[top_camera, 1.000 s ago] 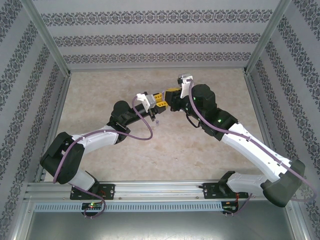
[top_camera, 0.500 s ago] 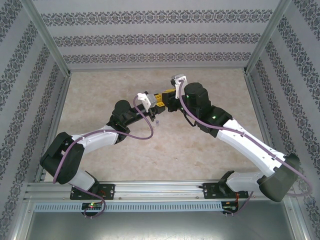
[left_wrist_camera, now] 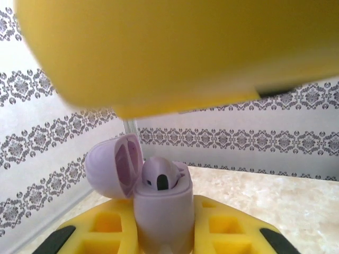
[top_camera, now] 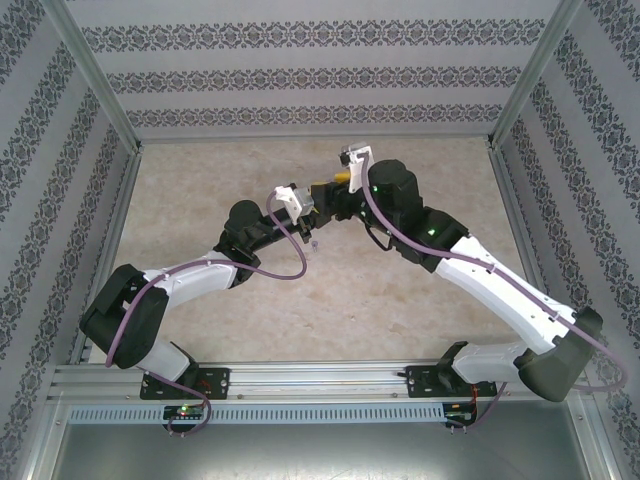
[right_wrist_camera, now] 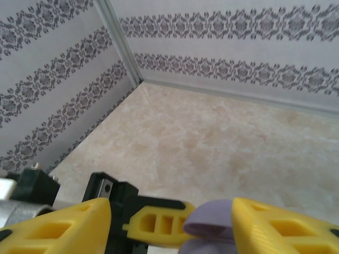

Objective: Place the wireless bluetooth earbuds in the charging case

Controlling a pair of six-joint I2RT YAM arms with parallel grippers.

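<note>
**Charging case at the meeting point of the two arms.** The left gripper (left_wrist_camera: 164, 238) is closed on the lower body of the lilac charging case (left_wrist_camera: 161, 211). Its yellow fingers (left_wrist_camera: 100, 233) press either side of the case, which stands upright. The lid (left_wrist_camera: 114, 166) is swung open on the case's left side as the left wrist camera sees it. One purplish earbud (left_wrist_camera: 159, 177) sits in the mouth of the case, head up. Whether a second lies beside it cannot be told.

Directly above the case, a blurred yellow mass (left_wrist_camera: 159, 53) lies too near the lens to resolve and blocks the upper half of that view. The right gripper (right_wrist_camera: 172, 209) is spread wide and holds nothing. Its two prongs (right_wrist_camera: 69, 225) flank the lid, and contact with it cannot be judged. Just beside the lid in the right wrist view is the left gripper's black mount (right_wrist_camera: 108, 190).

Below the case lies the marbled table (right_wrist_camera: 212, 132). Beyond it are patterned walls (left_wrist_camera: 254, 143) and an aluminium corner post (right_wrist_camera: 119, 39). On the arm-base side of the case, a tiny pale object (top_camera: 314, 243) rests on the table, too small to identify.
</note>
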